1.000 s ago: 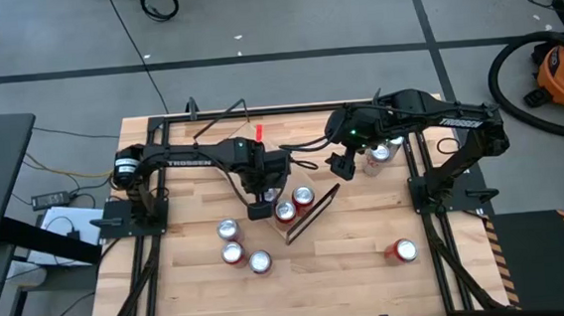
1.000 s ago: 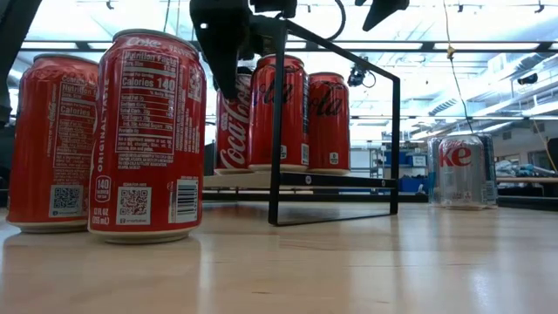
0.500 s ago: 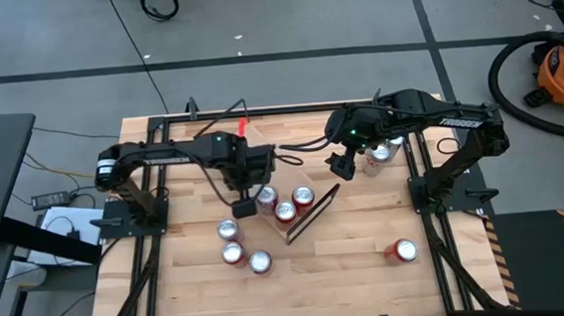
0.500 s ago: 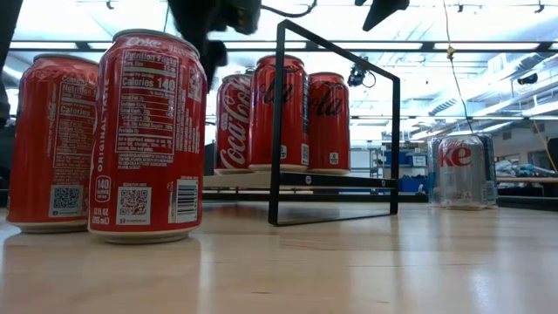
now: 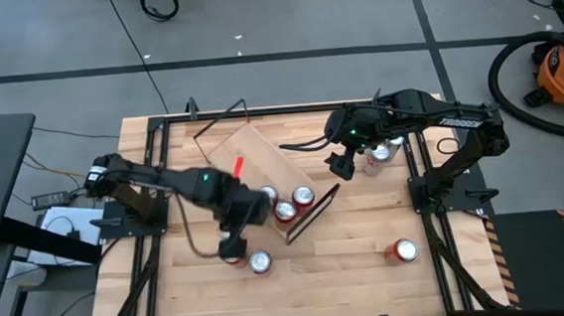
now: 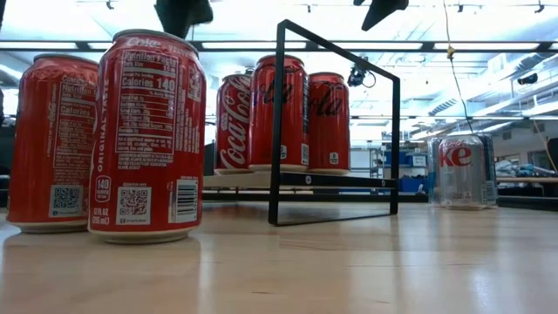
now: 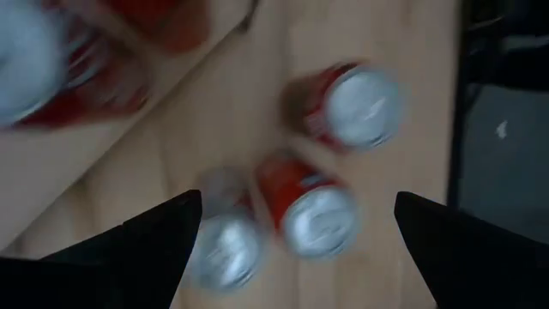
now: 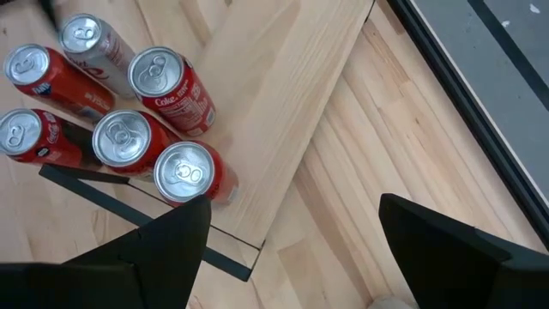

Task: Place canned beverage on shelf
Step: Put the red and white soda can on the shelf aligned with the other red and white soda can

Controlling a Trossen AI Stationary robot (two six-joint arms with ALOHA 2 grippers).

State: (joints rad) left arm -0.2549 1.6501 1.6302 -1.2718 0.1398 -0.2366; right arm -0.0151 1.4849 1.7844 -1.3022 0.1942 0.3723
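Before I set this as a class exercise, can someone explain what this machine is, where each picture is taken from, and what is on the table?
Two dark robot arms work at a wooden table. One picture looks straight down, one sits at table height, and one comes from each wrist. The shelf, a light-wood plank with a black wire end, carries three red Coca-Cola cans. Two more red cans and a silver one stand near it, another red can stands apart, and a silver Diet Coke can is at the back right. The left claw hangs open above the loose cans, empty. The right claw waits open near the shelf.
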